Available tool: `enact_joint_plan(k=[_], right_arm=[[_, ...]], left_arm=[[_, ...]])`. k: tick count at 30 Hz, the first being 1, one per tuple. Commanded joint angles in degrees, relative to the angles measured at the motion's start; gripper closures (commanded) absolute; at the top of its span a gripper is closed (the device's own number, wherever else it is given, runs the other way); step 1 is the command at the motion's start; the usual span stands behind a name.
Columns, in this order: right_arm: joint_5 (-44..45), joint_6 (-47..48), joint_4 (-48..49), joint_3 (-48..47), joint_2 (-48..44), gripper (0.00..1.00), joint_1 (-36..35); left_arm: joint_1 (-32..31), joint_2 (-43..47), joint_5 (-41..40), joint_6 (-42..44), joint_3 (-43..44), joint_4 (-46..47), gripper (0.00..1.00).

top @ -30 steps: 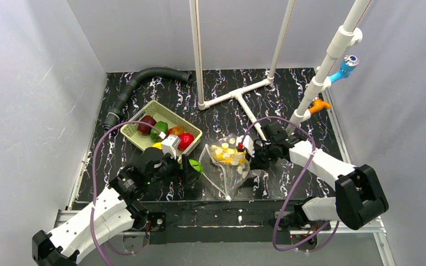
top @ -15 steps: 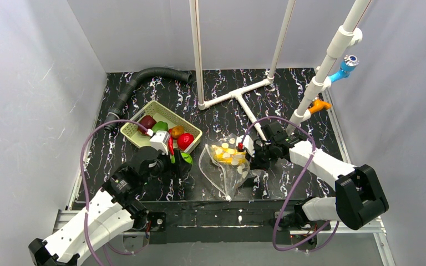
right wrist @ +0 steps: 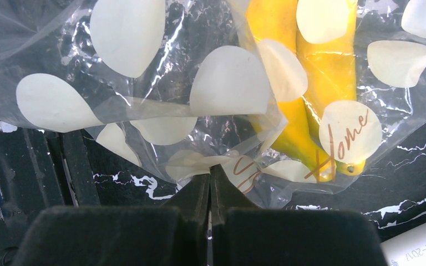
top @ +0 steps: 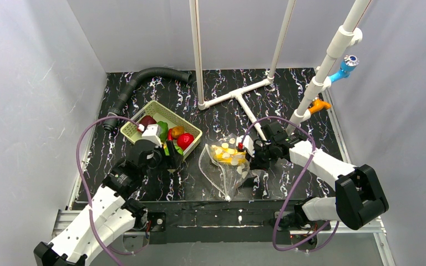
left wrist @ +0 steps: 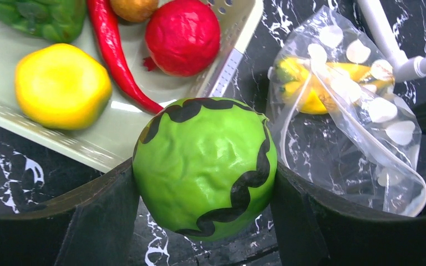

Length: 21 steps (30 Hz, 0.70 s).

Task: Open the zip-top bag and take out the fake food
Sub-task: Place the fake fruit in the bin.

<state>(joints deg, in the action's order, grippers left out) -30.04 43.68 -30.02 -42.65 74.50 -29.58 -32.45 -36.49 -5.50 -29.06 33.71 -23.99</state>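
Finds the zip-top bag (top: 226, 166) flat on the dark marbled table (top: 288, 100), near the middle, between the two arms. Shows its long axis running from the far side toward the near edge, wide at the far end and tapering to a point close to the table's front rim. Shows a yellow banana (right wrist: 310, 83) inside the wide far part, lying across the bag's length. Pinches a fold at the bag's right edge in the right gripper (right wrist: 209, 188), jaws clenched flat on the plastic. Clasps a green melon (left wrist: 205, 166) with dark wavy stripes in the left gripper (left wrist: 202, 221), fingers spread wide on either side of it, over the near corner of the pale green basket (left wrist: 230, 61). Keeps other fake food (top: 186, 141) in that basket: red chili (left wrist: 113, 55), yellow piece (left wrist: 61, 86), red round fruit (left wrist: 183, 36). Leaves bare table between basket and bag, and more off the bag's right. Sets a white pipe frame (top: 238, 95) just beyond the bag's far end.
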Motion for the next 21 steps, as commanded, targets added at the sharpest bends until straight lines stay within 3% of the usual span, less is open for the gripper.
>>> enact_joint_plan(k=[1, 21], right_arm=[[-1.2, 0.4, -0.1, -0.9, -1.0, 0.99, 0.4], [-1.2, 0.4, -0.2, -0.9, -0.6, 0.99, 0.4]], left_arm=[[4.3, -1.0, 1.5, 2.1, 2.6, 1.5, 1.0], [25.2, -10.5, 17.5, 0.6, 4.2, 8.9, 1.0]])
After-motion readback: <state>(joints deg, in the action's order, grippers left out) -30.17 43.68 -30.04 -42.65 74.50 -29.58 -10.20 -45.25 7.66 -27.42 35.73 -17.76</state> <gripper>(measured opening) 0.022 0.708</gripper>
